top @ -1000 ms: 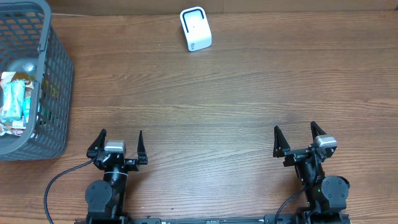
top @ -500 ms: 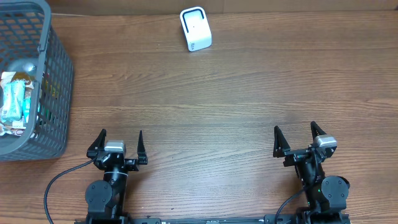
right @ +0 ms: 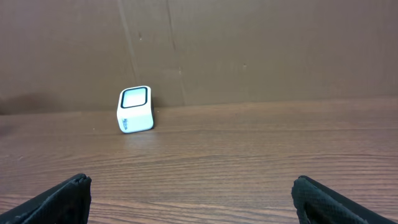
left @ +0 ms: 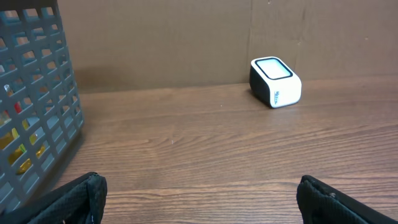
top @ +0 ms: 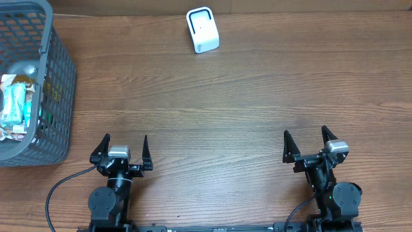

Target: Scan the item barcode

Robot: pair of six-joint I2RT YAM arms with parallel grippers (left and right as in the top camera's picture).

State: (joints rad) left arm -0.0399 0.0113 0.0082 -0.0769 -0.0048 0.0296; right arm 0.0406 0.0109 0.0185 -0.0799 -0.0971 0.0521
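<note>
Brown wood-grain bench (top: 244, 96) runs back to a cardboard wall (left: 186, 37). Wrapped packets (top: 14, 106) lie inside the grey mesh basket (top: 61, 84) at the far left; the white scanner (top: 202, 29) stands near the far edge, well apart from it. Left arm (top: 119, 169) and right arm (top: 322, 169) sit at the near edge, jaws of both wide apart, holding nothing

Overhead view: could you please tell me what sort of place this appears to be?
Probably a lab bench staged as a mock shop checkout: a small white barcode scanner stands on a wooden table, and a grey mesh basket holds packaged goods.
</note>
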